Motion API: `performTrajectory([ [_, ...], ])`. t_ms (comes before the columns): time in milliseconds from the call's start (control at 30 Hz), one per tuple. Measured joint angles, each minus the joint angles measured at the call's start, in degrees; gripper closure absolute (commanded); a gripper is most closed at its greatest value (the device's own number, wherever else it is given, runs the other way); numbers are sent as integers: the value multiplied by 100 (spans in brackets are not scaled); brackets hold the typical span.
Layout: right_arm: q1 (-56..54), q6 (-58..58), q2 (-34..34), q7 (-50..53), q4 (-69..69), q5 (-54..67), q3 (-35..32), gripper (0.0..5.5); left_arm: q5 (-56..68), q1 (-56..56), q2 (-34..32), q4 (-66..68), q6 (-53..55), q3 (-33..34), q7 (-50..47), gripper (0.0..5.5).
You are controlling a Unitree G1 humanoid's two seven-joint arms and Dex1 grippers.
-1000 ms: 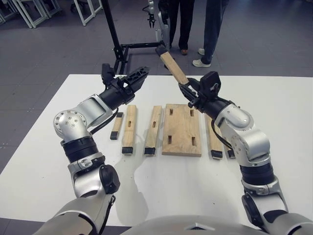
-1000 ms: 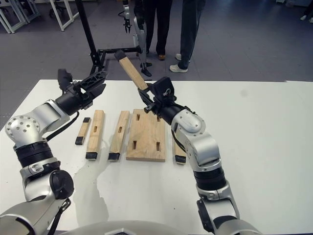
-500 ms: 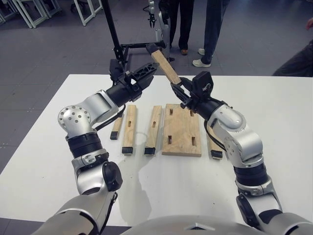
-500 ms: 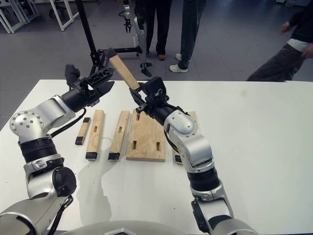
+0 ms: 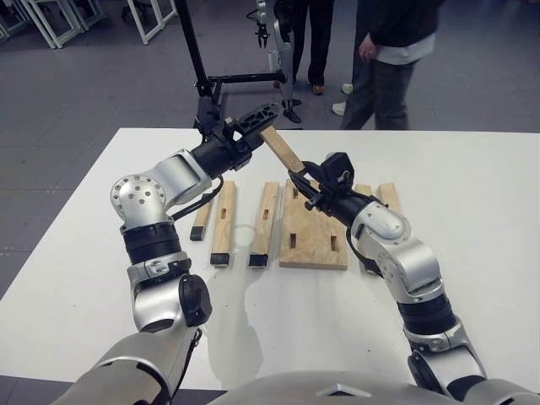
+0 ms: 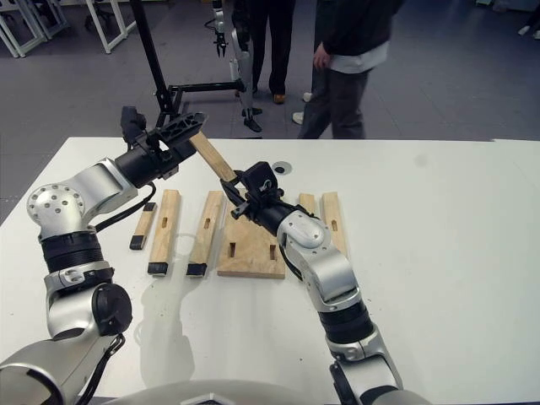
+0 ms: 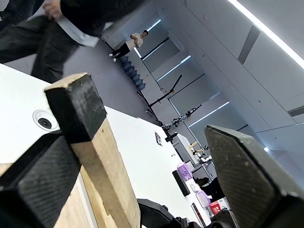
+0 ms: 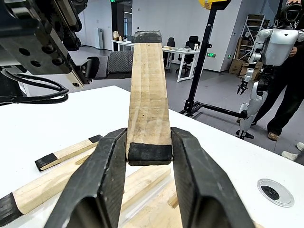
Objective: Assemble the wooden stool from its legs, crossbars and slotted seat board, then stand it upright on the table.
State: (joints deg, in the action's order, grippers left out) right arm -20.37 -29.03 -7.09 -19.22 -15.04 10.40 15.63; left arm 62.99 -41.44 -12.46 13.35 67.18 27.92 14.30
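A wooden leg with black end caps is held tilted above the table's far side. My right gripper is shut on its lower capped end, over the far edge of the slotted seat board. The leg's upper capped end lies between the open fingers of my left gripper, close to one finger, with a wide gap to the other. Two slotted legs and a short crossbar lie left of the board. More wooden pieces lie to its right.
A black stand frame rises just past the table's far edge. A person stands behind the table, beside another humanoid robot. A round cable grommet sits in the tabletop near the far edge.
My right gripper has brought the leg down and to the left, nearer the board. My left gripper has moved right until its fingers straddle the leg's upper end. A person has stepped in behind the table.
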Motion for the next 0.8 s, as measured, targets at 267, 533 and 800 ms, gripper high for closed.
performTrajectory([
  [267, 92, 65, 41, 1, 47, -21, 76, 420, 93, 0, 22, 12, 53, -24, -3, 247],
  [533, 93, 65, 43, -7, 55, -23, 83, 420, 133, 2, -58, -12, 251, -140, -2, 397],
  [800, 103, 70, 59, -9, 113, -81, 81, 420, -275, 2, -83, 134, -217, -233, -130, 505],
])
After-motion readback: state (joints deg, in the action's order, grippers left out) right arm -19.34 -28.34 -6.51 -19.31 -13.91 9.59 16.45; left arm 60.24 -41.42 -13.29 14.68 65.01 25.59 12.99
